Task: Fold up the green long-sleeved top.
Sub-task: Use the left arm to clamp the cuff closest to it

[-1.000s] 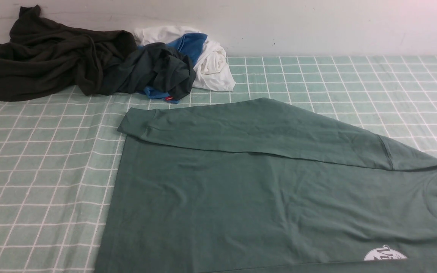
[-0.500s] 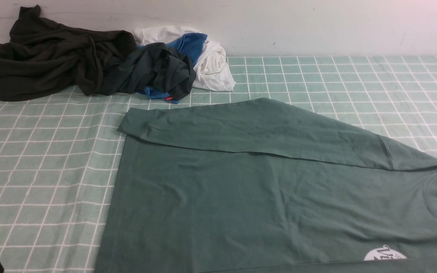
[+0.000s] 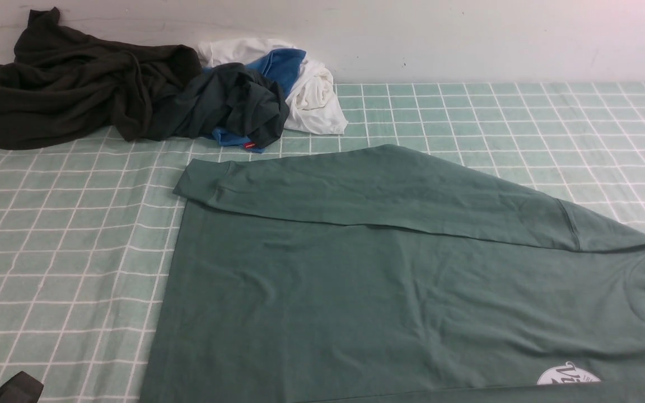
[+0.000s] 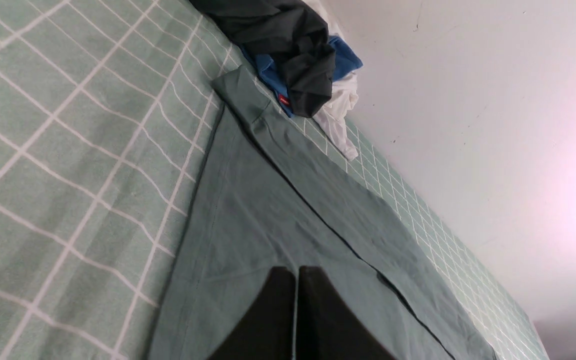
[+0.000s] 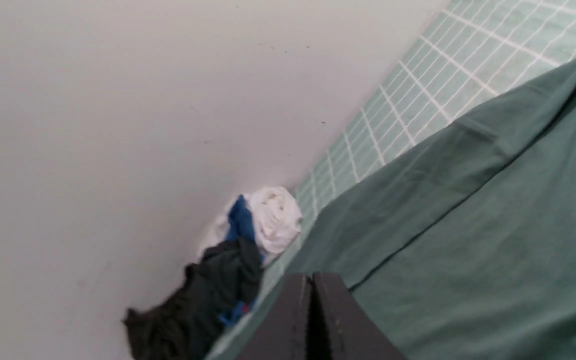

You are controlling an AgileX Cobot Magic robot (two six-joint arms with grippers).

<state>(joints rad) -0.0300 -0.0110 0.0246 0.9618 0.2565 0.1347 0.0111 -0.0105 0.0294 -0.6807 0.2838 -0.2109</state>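
The green long-sleeved top [image 3: 389, 285] lies flat on the checked cloth, its neck to the right and its hem to the left. One sleeve [image 3: 356, 190] is folded across the far side of the body, cuff at the left. A white oval logo [image 3: 569, 374] shows at the near edge. My left gripper [image 4: 297, 272] is shut and empty above the checked cloth, left of the top [image 4: 278, 220]; only a dark tip of it [image 3: 17, 388] shows at the front view's lower left. My right gripper [image 5: 312, 277] is shut and empty above the top [image 5: 468, 240]; the front view does not show it.
A blackish-brown garment [image 3: 70, 84] and a very dark green-black one [image 3: 233, 103] lie heaped at the back left against the wall, with blue [image 3: 280, 64] and white [image 3: 314, 95] clothes beside them. The green checked cloth [image 3: 65, 246] covers the table.
My left gripper's dark tip has come further into the front view's lower left corner, rising and shifting right. The top has not moved.
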